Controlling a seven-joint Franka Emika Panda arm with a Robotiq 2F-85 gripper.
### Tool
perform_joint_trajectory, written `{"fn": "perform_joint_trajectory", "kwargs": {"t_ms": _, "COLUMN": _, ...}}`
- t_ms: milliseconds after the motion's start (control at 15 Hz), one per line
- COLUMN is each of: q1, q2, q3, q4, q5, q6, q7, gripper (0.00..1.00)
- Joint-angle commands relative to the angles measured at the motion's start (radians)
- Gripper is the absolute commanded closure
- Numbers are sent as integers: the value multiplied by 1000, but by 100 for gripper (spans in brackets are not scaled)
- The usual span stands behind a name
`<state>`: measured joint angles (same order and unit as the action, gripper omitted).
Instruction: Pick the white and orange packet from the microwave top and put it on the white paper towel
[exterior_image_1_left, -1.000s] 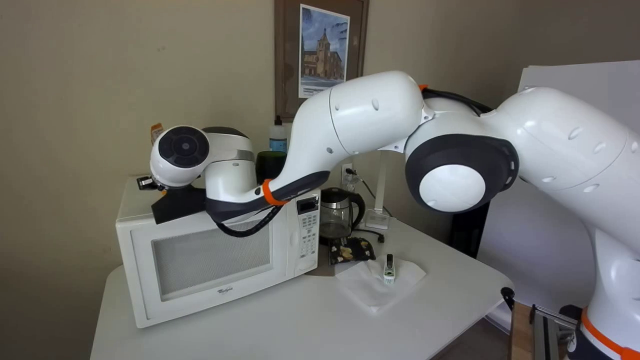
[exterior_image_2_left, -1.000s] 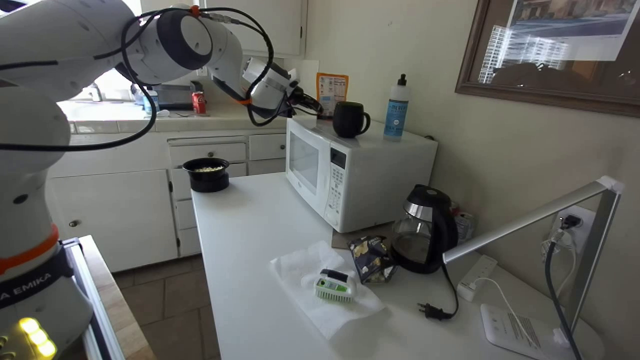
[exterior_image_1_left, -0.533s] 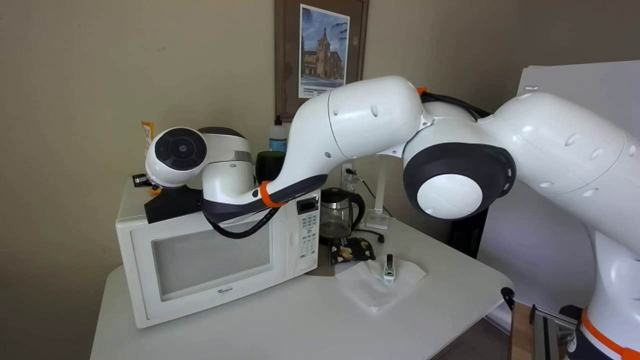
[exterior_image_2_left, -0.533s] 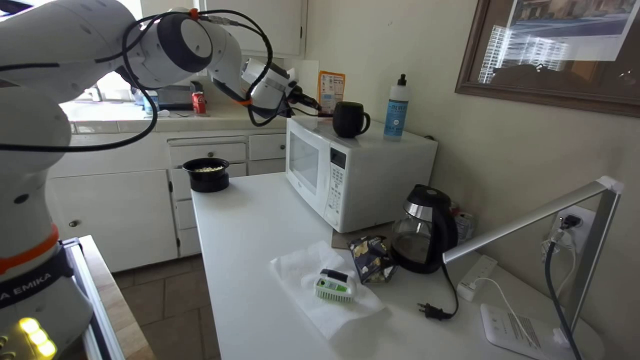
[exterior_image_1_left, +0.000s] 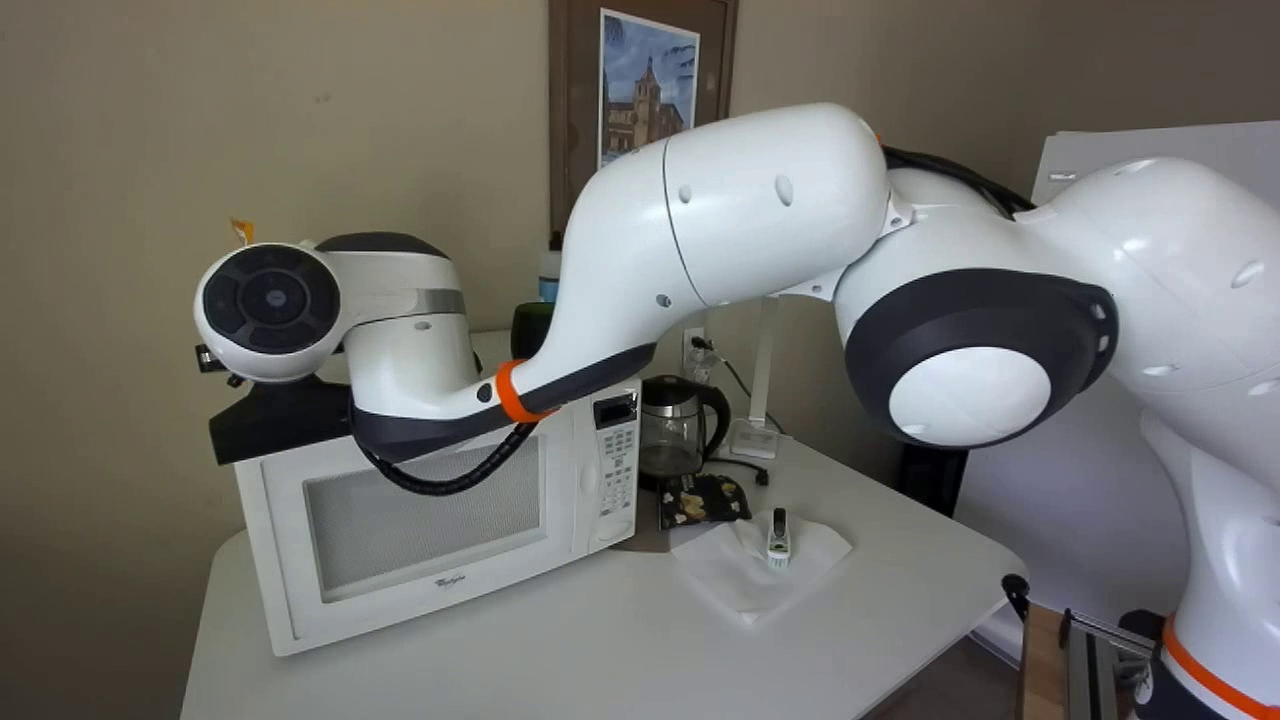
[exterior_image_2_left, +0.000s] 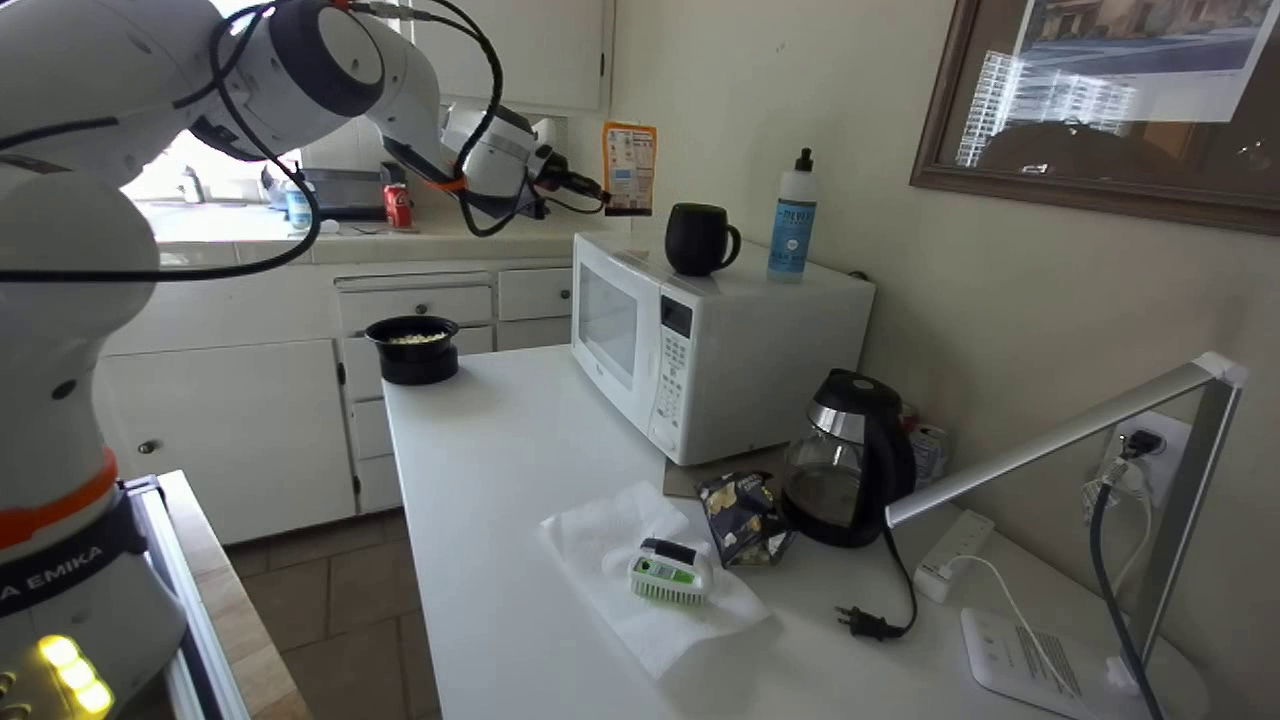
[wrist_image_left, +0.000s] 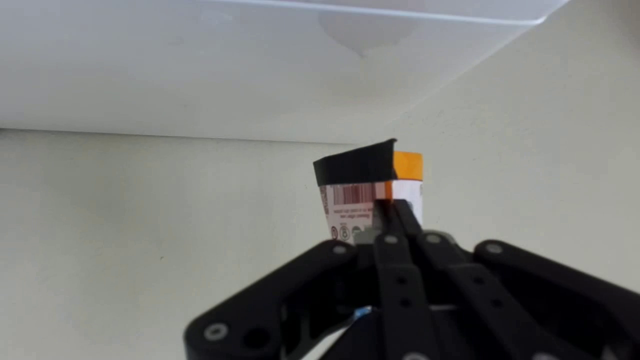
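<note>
The white and orange packet (exterior_image_2_left: 629, 165), with a dark bottom band, hangs upright in my gripper (exterior_image_2_left: 604, 198), above and beside the far end of the microwave (exterior_image_2_left: 770, 360). In the wrist view the gripper's fingers (wrist_image_left: 392, 205) are closed on the packet (wrist_image_left: 350, 197), which bends around them. In an exterior view only the packet's orange top corner (exterior_image_1_left: 242, 230) shows behind the wrist, and the fingers are hidden. The white paper towel (exterior_image_2_left: 590, 530) lies flat on the table in front of the microwave, and also shows in an exterior view (exterior_image_1_left: 745, 595).
A green and white brush (exterior_image_2_left: 668, 575) rests on the towel. A dark snack bag (exterior_image_2_left: 745, 520) and a glass kettle (exterior_image_2_left: 850, 460) stand beside it. A dark mug (exterior_image_2_left: 697, 240) and a blue-labelled bottle (exterior_image_2_left: 792, 225) stand on the microwave. A black bowl (exterior_image_2_left: 415, 355) sits at the table corner.
The packet has risen off the microwave top and moved left in both exterior views, together with the gripper. The mug, bottle, towel and brush have not moved.
</note>
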<state>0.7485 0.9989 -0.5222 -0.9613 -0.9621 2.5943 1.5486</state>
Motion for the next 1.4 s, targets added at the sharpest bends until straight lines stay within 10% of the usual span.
{"fn": "perform_joint_trajectory", "kwargs": {"t_ms": 0, "q1": 156, "q2": -127, "q3": -69, "q4": -236, "q5": -67, "q6": -103, "q7": 147, "gripper": 100}}
{"fn": "perform_joint_trajectory", "kwargs": {"t_ms": 1000, "q1": 732, "q2": -599, "q3": -235, "q4": -919, "q5": -18, "q6": -986, "q7": 727, "gripper": 100}}
{"fn": "perform_joint_trajectory", "kwargs": {"t_ms": 1067, "q1": 618, "q2": -692, "q3": -62, "q4": -953, "q5": -82, "q6": -1115, "q7": 802, "gripper": 100}}
{"fn": "perform_joint_trajectory", "kwargs": {"t_ms": 1333, "q1": 450, "q2": -879, "q3": 192, "q4": -1142, "q5": -23, "q6": -1370, "q7": 1044, "gripper": 100}}
